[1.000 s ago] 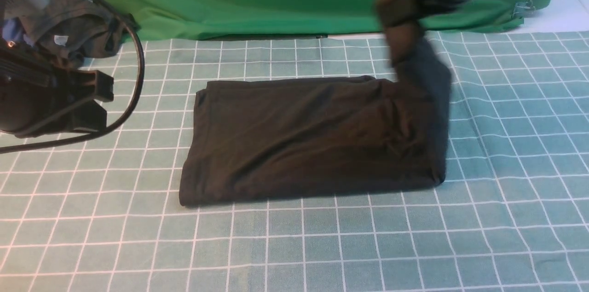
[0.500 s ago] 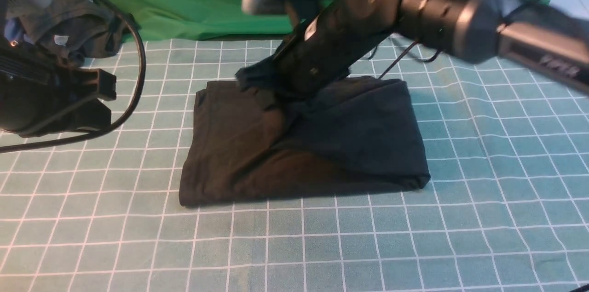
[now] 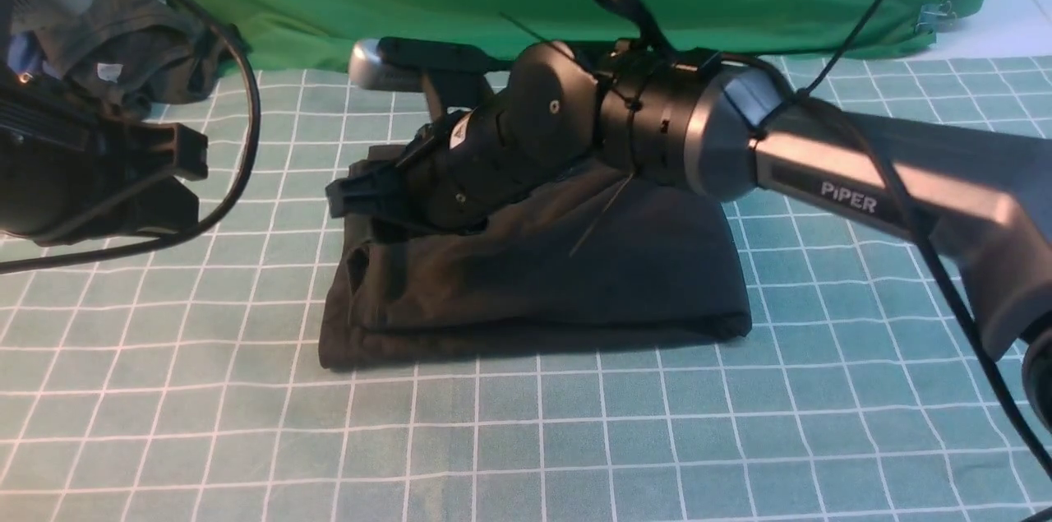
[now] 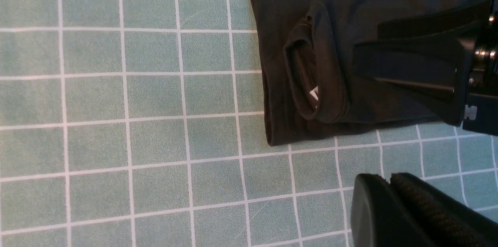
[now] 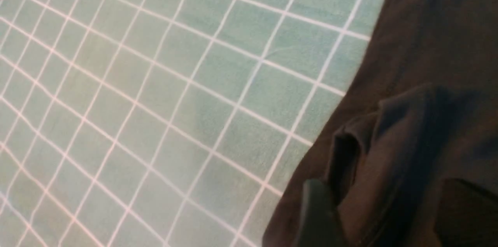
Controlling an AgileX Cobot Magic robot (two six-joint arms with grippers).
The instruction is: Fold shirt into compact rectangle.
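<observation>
At far left, above the checked mat [image 3: 164, 423]: left gripper [image 3: 177, 181] raised, fingers closed | mid-mat: black shirt [image 3: 575, 284] folded over, collar [image 4: 311, 79] end leftward | at shirt's left edge: right gripper [image 3: 362, 195] open at the folded-over top layer, arm [image 3: 863, 177] in from right

"PiPER" in white on right arm [image 3: 855, 177] grey link; neck label unreadable.

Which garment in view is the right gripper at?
The black shirt, folded in the middle of the checked mat: the right gripper reaches over its far-left corner. The grey garment lies bunched at the far left, away from it.
</observation>
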